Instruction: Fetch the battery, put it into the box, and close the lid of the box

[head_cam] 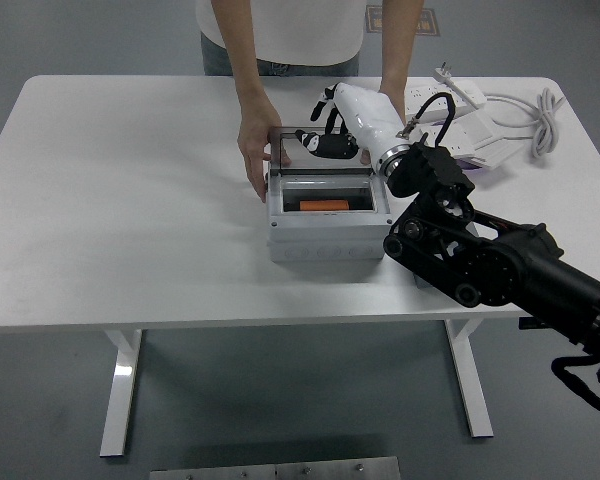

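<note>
The orange battery point(325, 206) lies inside the open grey box point(323, 242) at mid-table. The box's clear lid point(295, 158) stands upright along its far side. My right hand point(320, 141), white with black fingers, hovers above the box at the lid's top edge, fingers loose and holding nothing. A person at the far side rests one hand point(253, 150) on the left end of the box and lid. The person's other arm point(397, 60) reaches down behind my hand.
A white power strip point(450, 96), a white socket block point(472, 138), a coiled cable point(543, 118) and a purple disc point(461, 167) lie at the back right. My black forearm point(480, 262) crosses the table's right front.
</note>
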